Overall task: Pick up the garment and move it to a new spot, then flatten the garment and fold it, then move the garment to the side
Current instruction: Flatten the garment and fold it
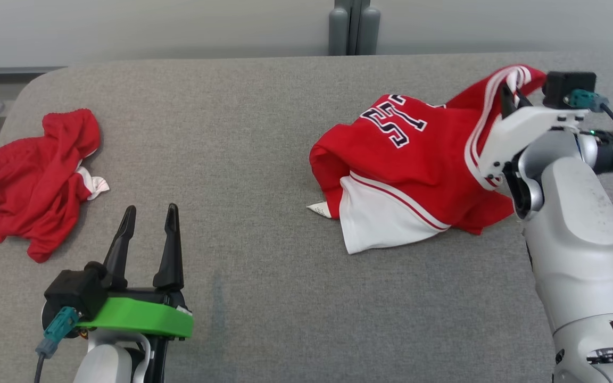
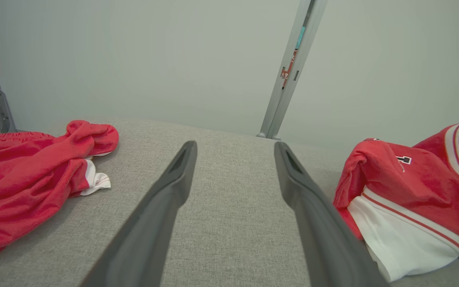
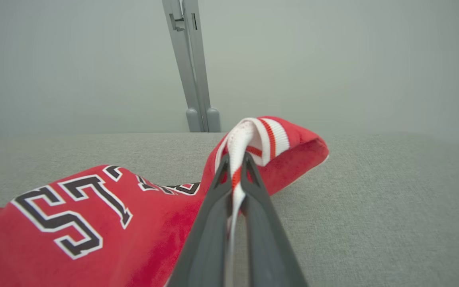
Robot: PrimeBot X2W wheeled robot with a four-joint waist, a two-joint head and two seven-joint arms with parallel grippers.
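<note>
The garment point(image 1: 407, 159), a red jersey with black-and-white numerals, lies crumpled on the right half of the grey table point(image 1: 264, 133), well over on the robot's right; its bulk runs from a white panel point(image 1: 381, 218) on the near side up and away to a raised far corner, so its long axis slants from near-left to far-right. That far corner is the part that matters; the right gripper point(image 3: 235, 159) has its two dark fingers closed together on the white-and-red striped trim point(image 3: 259, 133), with the band pinched between them and standing a little off the table; the rest of the cloth trails down from the pinch toward the robot's left and rests on the surface. From the head view I can't quite make out how deep the trim sits between the fingers, since the wrist covers it; the right wrist view suggests only a thin fold is caught. The left gripper point(image 1: 149, 213) is well apart from the jersey, hovering over bare table with its fingers spread wide and nothing between them; it stands nearer to a second red garment point(image 1: 30, 175), heaped at the left edge, than to the jersey. So the right arm is plainly the one placed to lift; I'd judge that any carry will drag the hanging bulk behind the pinch, and a grip this slim may slip.
</note>
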